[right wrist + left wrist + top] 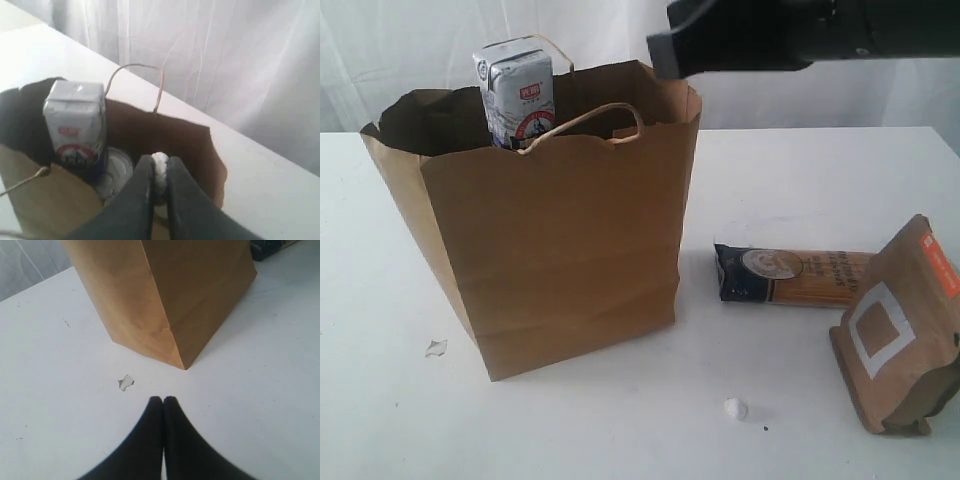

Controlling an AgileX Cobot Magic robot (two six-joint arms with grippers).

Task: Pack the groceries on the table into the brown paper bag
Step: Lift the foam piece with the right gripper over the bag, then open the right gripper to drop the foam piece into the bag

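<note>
Bag point(560, 250) sits left-centre on the table point(820, 180), carton point(517, 95) poking out its top, spaghetti packet point(790, 277) and pouch point(900, 330) off at lower right. Right gripper point(161, 162) pinches a small white thing point(160, 170) over the bag's mouth; left gripper point(163, 400) closed tight, holding nothing

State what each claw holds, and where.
Right claw pinches a small white rounded object at its sides; what it is cannot be told. Left claw: shut, empty.

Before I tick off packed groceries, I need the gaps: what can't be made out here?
Exterior view: brown paper bag front wall hides everything inside below the carton top.
Right wrist view: white thing in right gripper blurred, unidentifiable.
Left wrist view: spaghetti packet cut off at picture's edge.
</note>
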